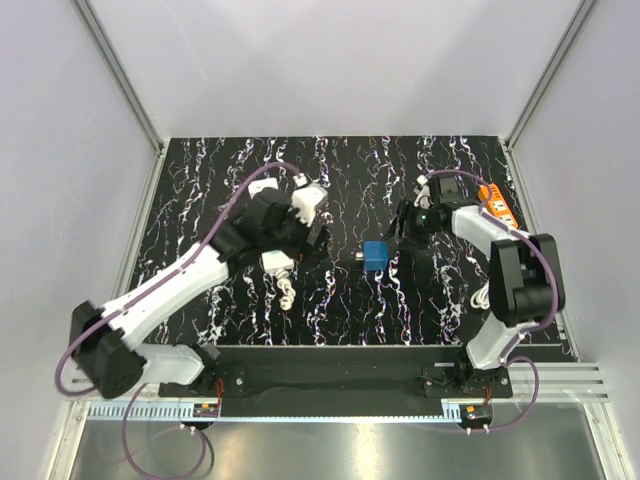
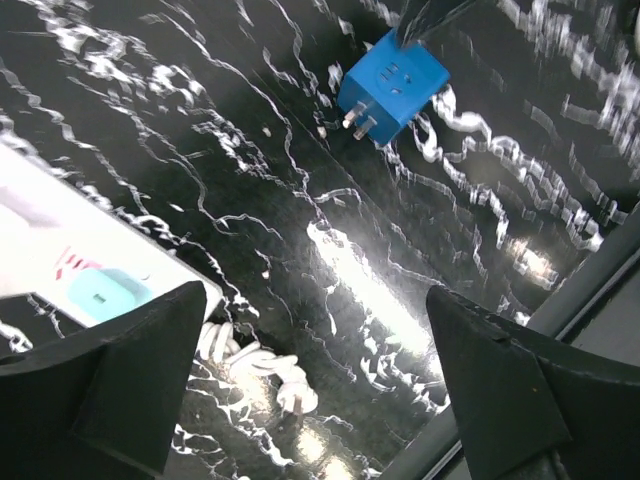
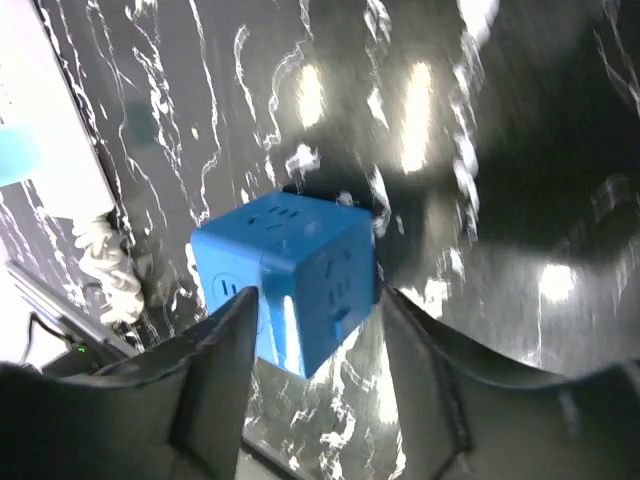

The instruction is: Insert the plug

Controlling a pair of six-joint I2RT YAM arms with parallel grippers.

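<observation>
The plug is a blue cube (image 1: 375, 255) with metal prongs (image 2: 358, 122) on the side facing the left arm. It sits mid-table. My right gripper (image 3: 320, 300) reaches it from the right, and both fingers are opening at the blue cube (image 3: 300, 280). A white power strip (image 2: 60, 250) with a pale blue button (image 2: 100, 293) lies under my left gripper (image 2: 315, 300). That gripper is wide open and holds nothing. In the top view the left gripper (image 1: 292, 232) hovers over the power strip (image 1: 308, 200), well left of the cube.
The strip's coiled white cord (image 1: 287, 293) and its own plug (image 2: 285, 395) lie near the left arm. An orange object (image 1: 497, 205) and a white cable (image 1: 480, 295) are at the right edge. Grey walls enclose the black marbled table (image 1: 340, 310).
</observation>
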